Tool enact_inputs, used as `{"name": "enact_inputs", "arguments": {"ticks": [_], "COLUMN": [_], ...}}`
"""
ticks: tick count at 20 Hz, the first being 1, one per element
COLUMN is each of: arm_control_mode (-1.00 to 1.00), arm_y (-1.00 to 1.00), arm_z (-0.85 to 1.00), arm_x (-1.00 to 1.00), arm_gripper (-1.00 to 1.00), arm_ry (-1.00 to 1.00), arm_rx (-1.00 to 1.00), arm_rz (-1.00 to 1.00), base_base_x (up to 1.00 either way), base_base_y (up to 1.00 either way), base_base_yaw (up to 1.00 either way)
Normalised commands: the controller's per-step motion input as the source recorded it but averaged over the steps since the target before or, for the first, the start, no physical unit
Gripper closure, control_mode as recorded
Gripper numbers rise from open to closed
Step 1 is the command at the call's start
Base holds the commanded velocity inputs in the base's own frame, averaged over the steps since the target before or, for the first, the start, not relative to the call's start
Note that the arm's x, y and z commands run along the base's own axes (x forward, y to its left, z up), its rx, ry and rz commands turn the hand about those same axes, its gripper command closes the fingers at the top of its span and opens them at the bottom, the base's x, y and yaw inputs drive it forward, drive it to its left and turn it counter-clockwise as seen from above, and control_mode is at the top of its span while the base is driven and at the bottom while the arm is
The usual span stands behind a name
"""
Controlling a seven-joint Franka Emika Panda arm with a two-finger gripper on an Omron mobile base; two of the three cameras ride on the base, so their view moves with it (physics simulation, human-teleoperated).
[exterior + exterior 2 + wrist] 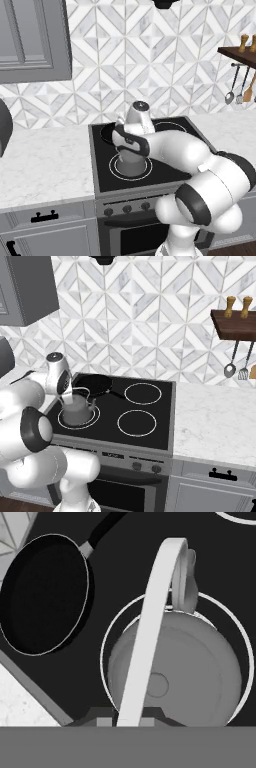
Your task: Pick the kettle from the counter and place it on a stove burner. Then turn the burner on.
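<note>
On the black glass cooktop (pixel 150 406), front-left zone: small dull-grey metal kettle (pixel 76 409) with domed body stands inside the double-ring stove burner (pixel 64 422). Hand view confirms this: body nearly centred in the white rings (pixel 105 643), knobbed lid about mid-body, short spout toward 1 o'clock of that view. Rings are white, no red glow, so I judge the burner not yet on.

Gripper (pixel 70 393) hangs directly over the kettle. Broad arched band handle (pixel 150 627) runs from 6 o'clock up to 12 o'clock in the hand view, passing where the finger tips would be. Tips themselves are not resolved; cannot tell whether the jaws clamp the handle or have let go.

Flat black frying pan (pixel 42 594) sits on the rear-left zone, at 10 o'clock from the kettle in the hand view, near but apart. Pan handle points toward 1 o'clock.

White marble-look counter (pixel 45 165) lies to the cooktop's 9 o'clock in the left base view. Row of dark control knobs (pixel 127 208) sits on the range front below the glass.

Handling judgement: rigid metal, smooth, probably light if empty. Rounded dome offers poor purchase; the handle apex is the sensible grip point. Expect it to swing under the band if lifted off-centre. Placement looks done; knob turn remains.
</note>
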Motion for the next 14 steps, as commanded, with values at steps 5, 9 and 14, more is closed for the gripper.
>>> {"name": "enact_inputs", "arguments": {"ticks": [5, 9, 14], "arm_control_mode": [-1.0, -1.0, -1.0], "arm_y": [-0.13, 0.0, 0.02], "arm_z": [0.0, 0.0, 0.0], "arm_x": [0.12, 0.22, 0.06], "arm_gripper": [1.0, 1.0, 1.0], "arm_ry": [0.0, -0.01, 0.01], "arm_rx": [0.0, 0.0, 0.0], "arm_rz": [0.0, -0.01, 0.0], "base_base_x": [0.0, 0.0, 0.0], "base_base_y": [0.0, 0.0, 0.0], "base_base_yaw": [0.0, 0.0, 0.0]}}
